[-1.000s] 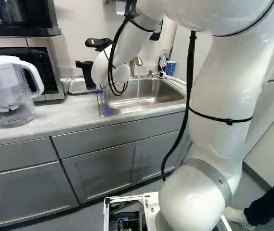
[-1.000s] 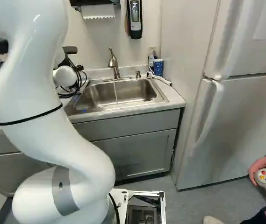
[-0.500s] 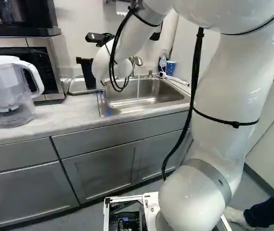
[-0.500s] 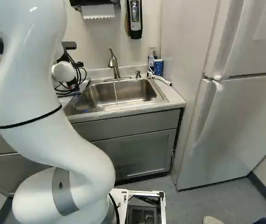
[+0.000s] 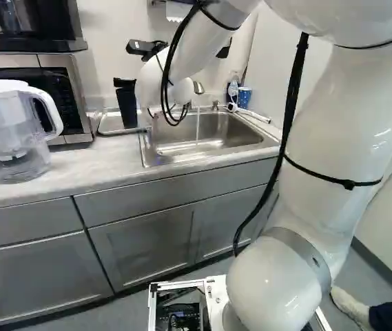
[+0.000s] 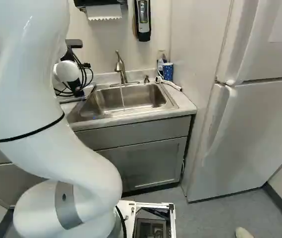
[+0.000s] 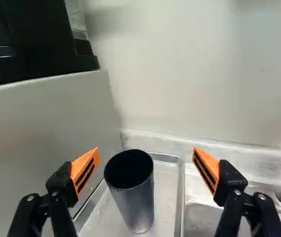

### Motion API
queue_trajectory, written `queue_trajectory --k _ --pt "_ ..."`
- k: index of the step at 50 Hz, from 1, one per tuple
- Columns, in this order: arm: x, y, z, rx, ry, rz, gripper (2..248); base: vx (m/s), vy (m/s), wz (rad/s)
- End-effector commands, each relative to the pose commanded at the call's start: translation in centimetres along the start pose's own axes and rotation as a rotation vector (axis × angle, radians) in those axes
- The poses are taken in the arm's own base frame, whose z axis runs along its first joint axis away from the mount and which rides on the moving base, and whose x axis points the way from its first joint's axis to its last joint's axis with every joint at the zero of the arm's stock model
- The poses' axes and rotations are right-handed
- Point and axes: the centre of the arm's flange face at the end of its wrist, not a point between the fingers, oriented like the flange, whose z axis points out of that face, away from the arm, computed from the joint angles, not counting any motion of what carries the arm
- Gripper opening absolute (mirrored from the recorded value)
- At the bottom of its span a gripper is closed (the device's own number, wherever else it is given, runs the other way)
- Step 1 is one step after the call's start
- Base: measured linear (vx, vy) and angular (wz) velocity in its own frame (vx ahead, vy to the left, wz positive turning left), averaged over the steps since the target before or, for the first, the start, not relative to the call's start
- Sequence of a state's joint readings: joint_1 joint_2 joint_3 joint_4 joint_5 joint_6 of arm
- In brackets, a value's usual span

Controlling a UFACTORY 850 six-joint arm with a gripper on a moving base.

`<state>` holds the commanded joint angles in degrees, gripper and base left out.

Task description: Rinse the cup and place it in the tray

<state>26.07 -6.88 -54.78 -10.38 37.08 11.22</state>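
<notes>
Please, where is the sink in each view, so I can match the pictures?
Left base view: sink near the middle, above the grey cabinets.
Right base view: centre, right of the arm.
Wrist view: beside the tray, partly behind one gripper finger.
Shared landmark: faucet behind it, partly seen in wrist view.

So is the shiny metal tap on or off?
On: a thin stream of water falls from the shiny metal tap into the steel sink.

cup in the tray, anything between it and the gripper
Nothing visible stands between the gripper and the dark cup: it shows in the gap between the open fingers. It already stands in the tray.
</notes>
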Motion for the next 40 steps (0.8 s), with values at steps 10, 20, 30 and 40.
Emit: queue_trajectory --k 10,20,30,40 --pt "0.9 0.5 -0.7 -0.015 0.001 -0.001 247 0.0 0.0 0.0" --pt "1.8 1.2 -1.4 -0.031 0.001 -0.002 247 0.0 0.0 0.0" --pt "2.7 1.9 -2.2 -0.051 -0.002 -0.002 247 0.0 0.0 0.0" --pt "3.6 2.7 -3.2 -0.072 -0.001 -0.003 247 0.0 0.0 0.0"
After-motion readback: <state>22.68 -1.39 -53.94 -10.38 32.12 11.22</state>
